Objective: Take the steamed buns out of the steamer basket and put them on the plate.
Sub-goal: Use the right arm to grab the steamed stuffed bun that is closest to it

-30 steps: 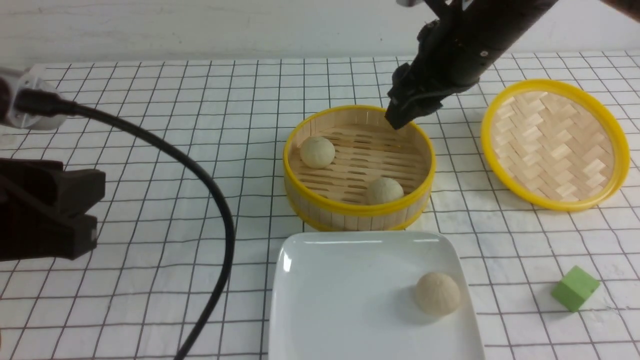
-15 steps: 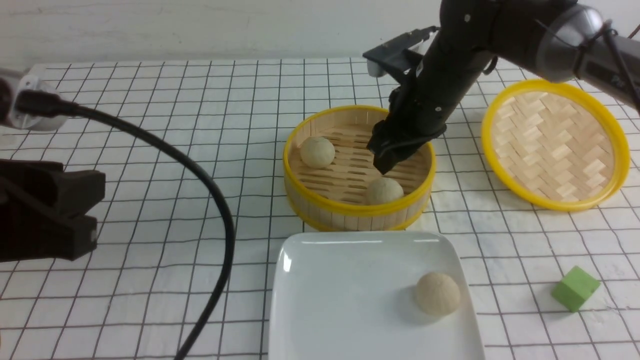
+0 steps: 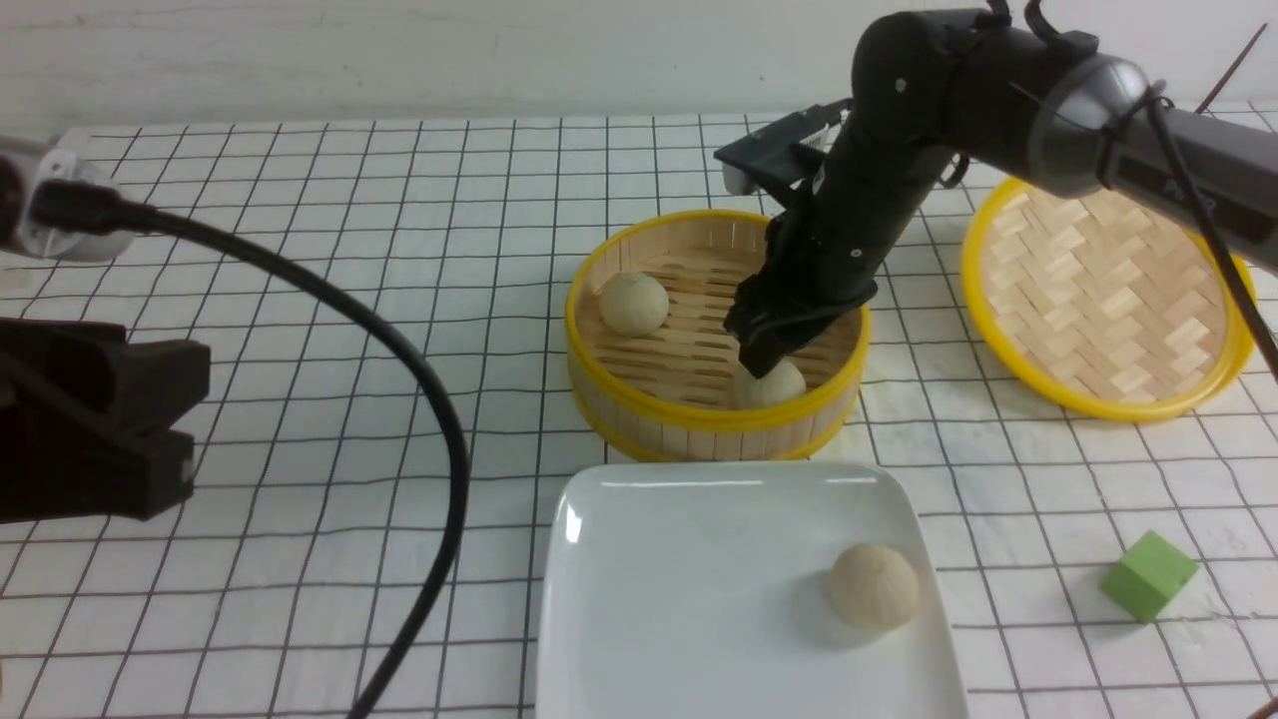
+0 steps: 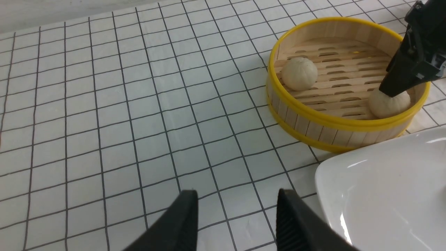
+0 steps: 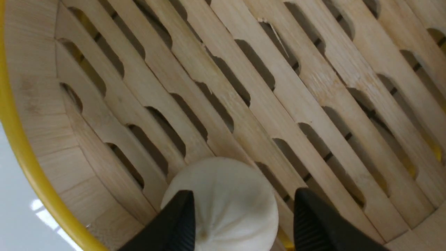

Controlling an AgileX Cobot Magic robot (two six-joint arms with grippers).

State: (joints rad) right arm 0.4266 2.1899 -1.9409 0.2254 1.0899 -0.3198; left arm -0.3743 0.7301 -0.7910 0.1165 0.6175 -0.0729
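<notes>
From the front, 1 bun [image 3: 874, 586] lies on the plate [image 3: 679, 599] and 2 sit in the steamer basket [image 3: 714, 419], with my right gripper [image 3: 757, 361] at the near bun [image 3: 786, 387]. In the left wrist view, my left gripper [image 4: 237, 209] hangs open above the table [image 4: 104, 104]. In the right wrist view, the jaws stand open astride the pale, matte, creased ball; I judge it light and soft, so I'd pinch gently across its middle.

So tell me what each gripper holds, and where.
Nothing yet. The right gripper is open astride a bun in the steamer basket; the left gripper is open, empty.
</notes>
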